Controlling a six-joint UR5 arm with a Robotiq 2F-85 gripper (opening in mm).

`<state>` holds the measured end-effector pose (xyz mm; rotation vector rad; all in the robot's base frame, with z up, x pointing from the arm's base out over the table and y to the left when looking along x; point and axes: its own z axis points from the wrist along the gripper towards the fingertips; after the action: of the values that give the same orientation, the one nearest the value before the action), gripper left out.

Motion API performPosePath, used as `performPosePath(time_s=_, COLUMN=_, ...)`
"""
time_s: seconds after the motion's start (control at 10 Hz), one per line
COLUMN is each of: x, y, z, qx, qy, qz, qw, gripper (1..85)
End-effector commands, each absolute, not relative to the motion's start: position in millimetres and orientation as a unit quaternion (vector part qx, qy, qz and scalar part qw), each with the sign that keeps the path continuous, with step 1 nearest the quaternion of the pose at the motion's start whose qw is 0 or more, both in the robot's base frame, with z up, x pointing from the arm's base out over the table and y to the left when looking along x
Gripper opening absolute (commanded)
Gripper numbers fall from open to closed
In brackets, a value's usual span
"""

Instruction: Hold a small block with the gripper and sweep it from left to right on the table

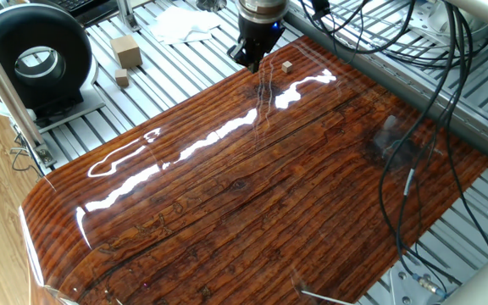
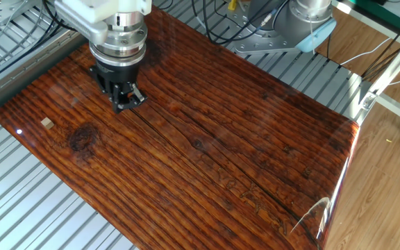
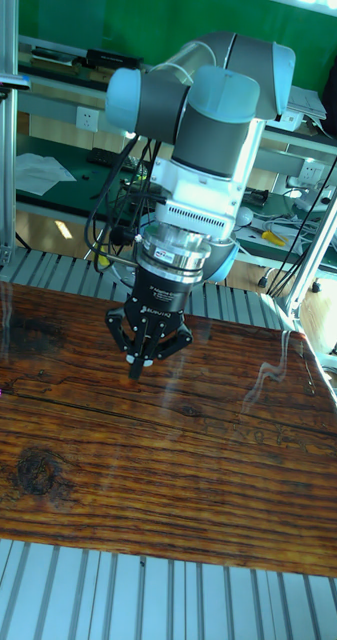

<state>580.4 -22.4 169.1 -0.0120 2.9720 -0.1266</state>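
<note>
Near a corner of the large glossy reddish-brown wood-grain table [image 2: 242, 153], the tiny light-tan wooden cube [image 2: 46, 123] lies flat on the board, just inside its edge; the same small block [image 1: 287, 66] shows in one fixed view beside a bright glare streak. It is not in the tall fixed view. The black two-finger gripper [image 2: 125, 103] hangs over the board well apart from the cube, its silver cylindrical wrist above it. Its fingertips are drawn together with nothing between them, which shows best in the tall fixed view, where the gripper [image 3: 138, 362] points down at the wood on a grey and light-blue arm [image 3: 213, 120]. In one fixed view the gripper [image 1: 252, 61] sits just beside the cube, near the board's far edge. Off the board, on the grey slatted aluminium base [image 1: 168, 80], stand a bigger tan box-shaped block [image 1: 127, 51] and a smaller tan block [image 1: 122, 79], next to a black round ring-shaped device [image 1: 34, 55]. Black cables [image 1: 430, 102] hang across the right side.
</note>
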Motion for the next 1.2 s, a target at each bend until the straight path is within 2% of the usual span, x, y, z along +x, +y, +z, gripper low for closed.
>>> performPosePath(time_s=0.0, x=565, y=-11, z=167, qx=0.015, qy=0.998, qz=-0.017, qw=0.054, gripper=1.0)
performPosePath(time_s=0.3, x=576, y=-28, z=170, qx=-0.051, qy=0.995, qz=-0.054, qw=0.072, gripper=1.0)
performPosePath(time_s=0.5, x=532, y=-6, z=166, qx=0.104, qy=0.995, qz=-0.009, qw=-0.009, gripper=1.0)
performPosePath(time_s=0.7, x=545, y=-21, z=159, qx=0.075, qy=0.997, qz=-0.015, qw=0.003, gripper=1.0)
performPosePath(time_s=0.9, x=575, y=-59, z=146, qx=0.041, qy=0.998, qz=-0.033, qw=0.028, gripper=1.0)
performPosePath(time_s=1.1, x=601, y=-85, z=133, qx=0.026, qy=0.999, qz=-0.025, qw=0.033, gripper=1.0)
